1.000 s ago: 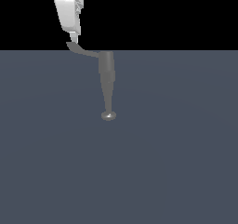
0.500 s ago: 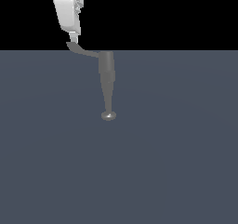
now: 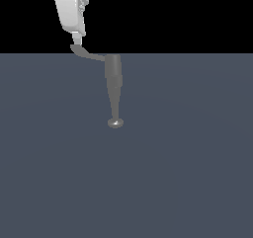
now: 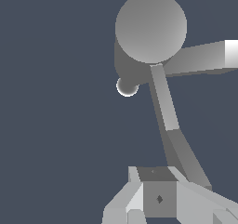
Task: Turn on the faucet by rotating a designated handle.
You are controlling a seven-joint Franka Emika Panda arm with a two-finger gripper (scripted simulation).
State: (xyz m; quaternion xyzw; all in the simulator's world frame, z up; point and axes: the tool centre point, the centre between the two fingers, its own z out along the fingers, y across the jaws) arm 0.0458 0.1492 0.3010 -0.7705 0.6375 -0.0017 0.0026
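Gripper (image 3: 76, 38) down-pointed, jaw state unclear

- A flat, plain slate-grey surface (image 3: 188, 173) fills the lower part of the exterior view and the backdrop of the wrist view.
- A black background (image 3: 173, 15) lies above its straight horizon line.

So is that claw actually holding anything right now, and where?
Cannot tell for sure. The gripper sits at the flared tip of the handle on the faucet, but no view shows its fingers closed on it.
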